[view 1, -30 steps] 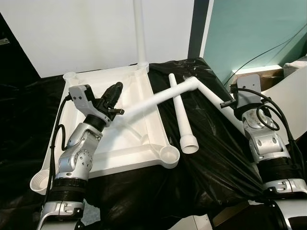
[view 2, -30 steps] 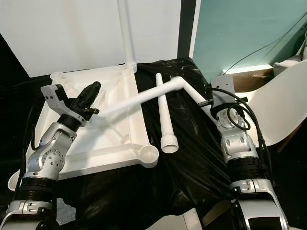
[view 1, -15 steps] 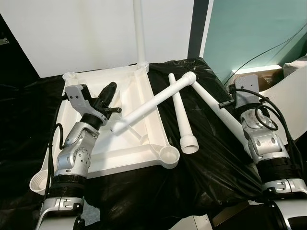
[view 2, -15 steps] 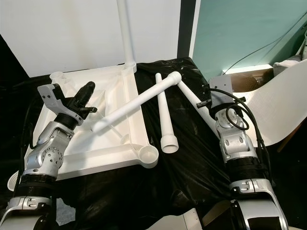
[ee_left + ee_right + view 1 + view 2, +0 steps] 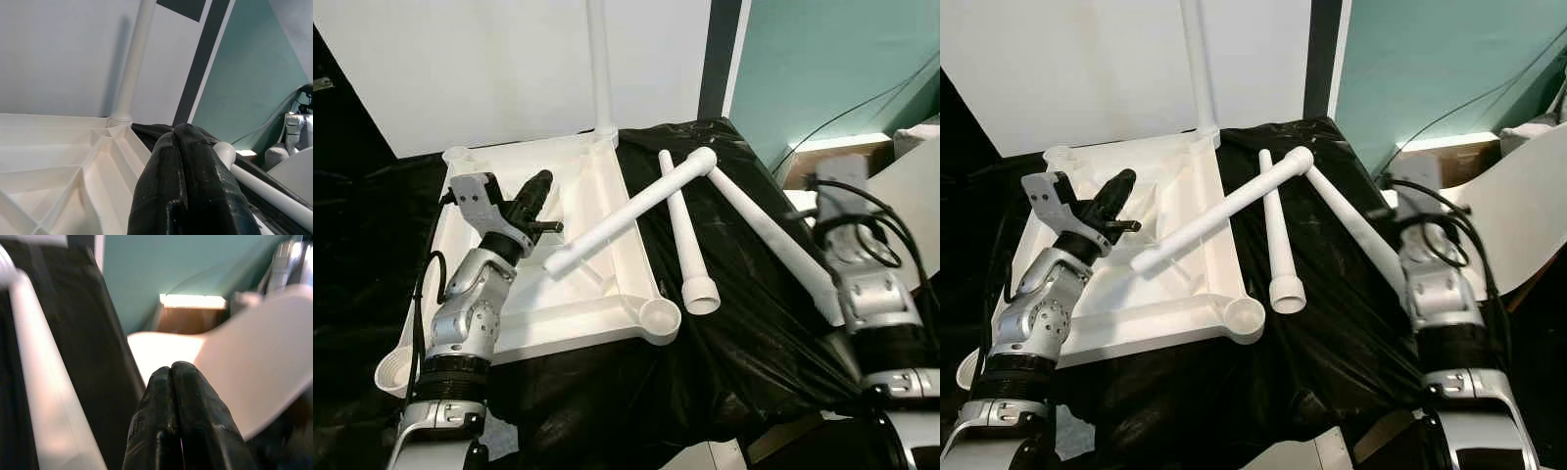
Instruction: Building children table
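Left eye view: the tabletop point(image 5: 509, 294) is lying upside down at centre left, one leg point(image 5: 599, 64) standing in its far corner and three loose legs point(image 5: 685, 235) lying right of it. The left gripper point(image 5: 536, 188) is hovering over it.

Left wrist view: its fingers point(image 5: 188, 181) are pressing together, holding nothing.

Right wrist view: the blurred right gripper point(image 5: 171, 374) is likewise closed and empty.

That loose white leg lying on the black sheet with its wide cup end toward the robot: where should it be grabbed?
Probably mid-shaft on the loose leg, coming from above with the fingers across its width. It lies flat on the black sheet, its shaft is slim and bare on both sides there, while its flared cup end looks too wide for the right gripper.
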You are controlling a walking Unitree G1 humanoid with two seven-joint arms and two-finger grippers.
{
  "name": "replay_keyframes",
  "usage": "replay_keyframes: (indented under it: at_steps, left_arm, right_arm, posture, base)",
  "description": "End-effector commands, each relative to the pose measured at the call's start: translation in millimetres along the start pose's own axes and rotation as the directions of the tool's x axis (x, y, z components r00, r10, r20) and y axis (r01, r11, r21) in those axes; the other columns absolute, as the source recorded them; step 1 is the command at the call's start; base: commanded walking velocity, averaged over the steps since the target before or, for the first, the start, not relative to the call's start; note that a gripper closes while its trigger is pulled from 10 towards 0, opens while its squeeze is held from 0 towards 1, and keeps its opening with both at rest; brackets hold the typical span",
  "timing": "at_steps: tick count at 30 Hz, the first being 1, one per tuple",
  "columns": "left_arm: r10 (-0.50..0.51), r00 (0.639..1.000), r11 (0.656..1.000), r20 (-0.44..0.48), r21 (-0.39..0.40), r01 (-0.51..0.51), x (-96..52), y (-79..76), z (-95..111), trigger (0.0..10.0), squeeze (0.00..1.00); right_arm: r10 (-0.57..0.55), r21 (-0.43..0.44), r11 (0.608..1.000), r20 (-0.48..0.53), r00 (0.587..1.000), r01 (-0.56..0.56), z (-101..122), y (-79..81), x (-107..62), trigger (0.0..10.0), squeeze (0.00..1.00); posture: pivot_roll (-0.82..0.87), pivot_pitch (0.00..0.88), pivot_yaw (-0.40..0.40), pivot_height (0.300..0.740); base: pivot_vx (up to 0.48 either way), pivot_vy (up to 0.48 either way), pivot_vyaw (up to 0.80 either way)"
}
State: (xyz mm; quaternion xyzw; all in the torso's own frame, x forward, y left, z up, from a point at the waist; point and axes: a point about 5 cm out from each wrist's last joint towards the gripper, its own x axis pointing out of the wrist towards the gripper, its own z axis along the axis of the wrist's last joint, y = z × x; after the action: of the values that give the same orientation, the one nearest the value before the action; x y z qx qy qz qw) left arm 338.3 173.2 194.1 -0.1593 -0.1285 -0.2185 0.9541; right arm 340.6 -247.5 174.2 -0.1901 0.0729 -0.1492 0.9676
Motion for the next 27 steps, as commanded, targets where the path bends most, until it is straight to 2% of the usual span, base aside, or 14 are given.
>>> replay_keyframes:
  at_steps: [1,3,5,6,8,10,12,13,14,16,19,20,24,27]
  left_arm:
    - [-0.017,1.000,1.000,-0.005,0.012,0.017,3.7,-1.4,0,10.0,0.00]
    - [-0.017,1.000,1.000,-0.005,0.012,0.017,3.7,-1.4,0,10.0,0.00]
    - [-0.025,1.000,0.999,-0.014,0.022,0.026,4.1,-2.1,-1,10.0,0.00]
    - [-0.025,1.000,0.999,-0.014,0.022,0.026,4.1,-2.1,-1,10.0,0.00]
    - [-0.028,0.999,0.999,-0.018,0.027,0.029,4.2,-2.1,-1,10.0,0.00]
    - [-0.031,0.999,0.999,-0.020,0.035,0.032,4.1,-2.0,-1,10.0,0.00]
    - [-0.031,0.999,0.999,-0.020,0.035,0.032,4.1,-2.0,-1,10.0,0.00]
    - [-0.031,0.999,0.999,-0.020,0.043,0.032,4.1,-1.8,0,10.0,0.00]
    - [-0.031,0.999,0.999,-0.020,0.043,0.032,4.1,-1.8,0,10.0,0.00]
    - [-0.031,0.999,0.998,-0.019,0.048,0.031,3.8,-1.5,1,10.0,0.00]
    - [-0.030,0.999,0.998,-0.018,0.049,0.031,3.7,-1.3,1,10.0,0.00]
    - [-0.029,0.999,0.998,-0.018,0.050,0.030,3.6,-1.1,1,10.0,0.00]
    - [-0.029,0.999,0.998,-0.018,0.052,0.030,3.8,-1.1,1,10.0,0.00]
    - [-0.030,0.999,0.998,-0.017,0.053,0.031,4.1,-1.2,1,10.0,0.00]
  right_arm:
    - [0.012,0.104,0.995,-0.090,0.996,-0.003,-10,-3.7,1.1,10.0,0.00]
    - [0.012,0.104,0.995,-0.090,0.996,-0.003,-10,-3.7,1.1,10.0,0.00]
    - [0.049,0.213,0.977,-0.184,0.982,-0.009,-21,-4.5,3.0,10.0,0.00]
    - [0.049,0.213,0.977,-0.184,0.982,-0.009,-21,-4.5,3.0,10.0,0.00]
    - [0.095,0.257,0.966,-0.218,0.971,-0.037,-25,-1.0,3.6,10.0,0.00]
    - [0.244,0.349,0.927,-0.274,0.930,-0.141,-31,15.6,1.3,10.0,0.00]
    - [0.244,0.349,0.927,-0.274,0.930,-0.141,-31,15.6,1.3,10.0,0.00]
    - [0.392,0.456,0.860,-0.302,0.869,-0.230,-34,34.6,-4.3,10.0,0.00]
    - [0.392,0.456,0.860,-0.302,0.869,-0.230,-34,34.6,-4.3,10.0,0.00]
    - [0.499,0.530,0.794,-0.289,0.817,-0.298,-32,49.8,-10.1,10.0,0.00]
    - [0.537,0.545,0.770,-0.271,0.799,-0.332,-29,55.8,-12.4,10.0,0.00]
    - [0.574,0.555,0.743,-0.241,0.783,-0.374,-24,61.4,-14.2,10.0,0.00]
    - [0.644,0.547,0.692,-0.173,0.746,-0.471,-11,70.9,-17.5,10.0,0.00]
    - [0.650,0.522,0.693,-0.154,0.745,-0.497,-6,72.0,-17.6,10.0,0.00]
  posture:
    - [-0.06,0.000,0.050,0.740]
    - [-0.06,0.000,0.050,0.740]
    - [-0.06,0.000,0.052,0.740]
    - [-0.06,0.000,0.052,0.740]
    - [-0.06,0.000,0.054,0.740]
    - [-0.06,0.000,0.055,0.740]
    - [-0.06,0.000,0.055,0.740]
    - [-0.05,0.000,0.055,0.740]
    - [-0.05,0.000,0.055,0.740]
    - [-0.05,0.000,0.054,0.740]
    - [-0.05,0.000,0.054,0.740]
    - [-0.05,0.000,0.054,0.740]
    - [-0.04,0.000,0.053,0.740]
    - [-0.04,0.000,0.051,0.740]
  base:
    - [0.000,0.000,0.00]
    - [0.000,0.000,0.00]
    - [0.000,0.000,0.00]
    - [0.000,0.000,0.00]
    - [0.000,0.000,0.00]
    - [0.000,0.000,0.00]
    - [0.000,0.000,0.00]
    - [0.000,0.000,0.00]
    - [0.000,0.000,0.00]
    - [0.000,0.000,0.00]
    - [0.000,0.000,0.00]
    - [0.000,0.000,0.00]
    - [0.000,0.000,0.00]
    - [0.000,0.000,0.00]
